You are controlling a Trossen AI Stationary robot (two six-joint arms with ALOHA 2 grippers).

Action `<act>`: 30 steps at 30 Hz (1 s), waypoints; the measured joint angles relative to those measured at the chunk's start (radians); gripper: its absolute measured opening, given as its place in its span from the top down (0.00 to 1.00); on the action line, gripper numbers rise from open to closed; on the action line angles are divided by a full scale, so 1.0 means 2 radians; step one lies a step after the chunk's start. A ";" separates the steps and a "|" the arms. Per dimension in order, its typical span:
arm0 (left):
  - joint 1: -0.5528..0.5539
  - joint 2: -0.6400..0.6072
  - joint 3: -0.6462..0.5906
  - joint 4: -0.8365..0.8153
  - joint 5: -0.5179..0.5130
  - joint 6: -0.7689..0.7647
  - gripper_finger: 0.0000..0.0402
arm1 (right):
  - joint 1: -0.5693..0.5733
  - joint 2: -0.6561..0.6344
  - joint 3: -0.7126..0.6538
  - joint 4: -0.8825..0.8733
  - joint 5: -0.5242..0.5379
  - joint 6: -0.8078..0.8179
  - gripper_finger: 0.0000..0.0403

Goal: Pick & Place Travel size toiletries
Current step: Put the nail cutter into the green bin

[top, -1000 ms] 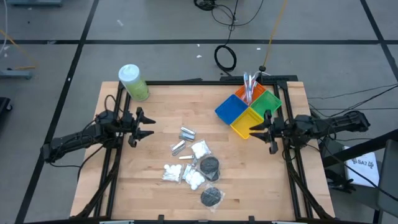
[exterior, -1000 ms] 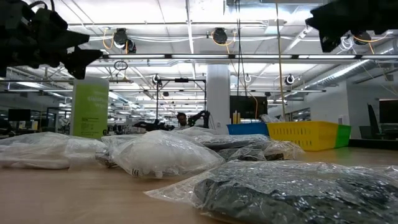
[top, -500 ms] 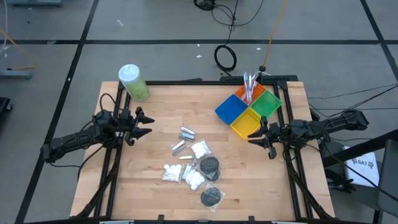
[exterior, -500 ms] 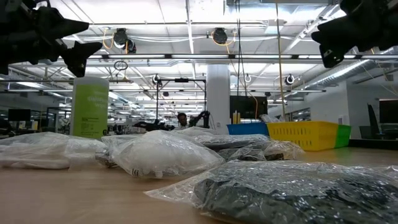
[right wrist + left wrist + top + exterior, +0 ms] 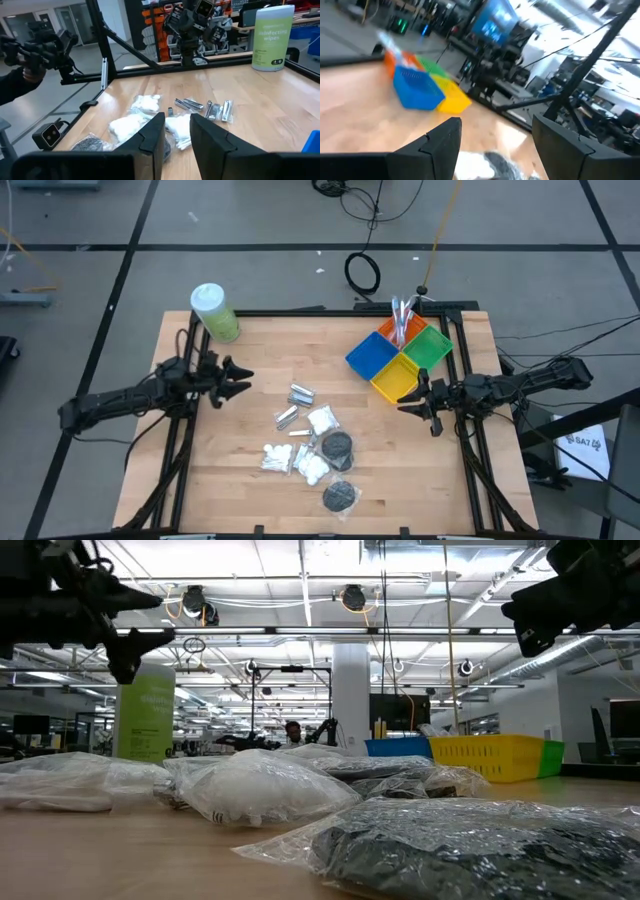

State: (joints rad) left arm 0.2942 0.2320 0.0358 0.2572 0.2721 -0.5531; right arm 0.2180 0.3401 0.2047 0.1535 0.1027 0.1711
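The toiletries lie in a loose pile mid-table. It holds silver nail clippers, bags of white cotton balls [image 5: 321,420] [image 5: 146,103], and black discs in clear bags [image 5: 336,446] [image 5: 470,850]. Thin toothbrushes [image 5: 401,310] stand in the orange bin. My left gripper [image 5: 240,380] [image 5: 150,620] hovers open above the table, left of the pile. My right gripper [image 5: 412,396] [image 5: 177,135] hovers mostly shut beside the yellow bin, right of the pile. Neither holds anything.
Four coloured bins [image 5: 400,350] [image 5: 490,755] [image 5: 420,87] sit together at the far right corner. A big green bottle with a white cap [image 5: 215,310] [image 5: 272,37] stands at the far left corner. Bare wood [image 5: 230,470] lies near the left and near edges.
My left gripper has shifted a little toward the table's right, toward the pile. My right gripper has moved slightly toward the near edge. The toiletries have stayed where they were.
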 joint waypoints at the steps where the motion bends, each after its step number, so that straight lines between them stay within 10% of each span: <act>1: -0.010 0.020 0.006 0.001 -0.016 -0.001 0.40 | 0.000 0.000 0.000 0.000 0.000 0.000 0.80; 10: -0.085 0.284 0.115 -0.078 -0.194 0.057 0.40 | 0.000 0.000 0.000 0.000 0.037 -0.007 0.80; 30: -0.099 0.706 0.343 -0.076 -0.264 0.336 0.41 | 0.000 0.000 0.000 0.000 0.040 -0.013 0.80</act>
State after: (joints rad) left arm 0.0968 1.6440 0.7226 0.1059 -0.2550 0.1187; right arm 0.2176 0.3405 0.2047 0.1543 0.1818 0.1448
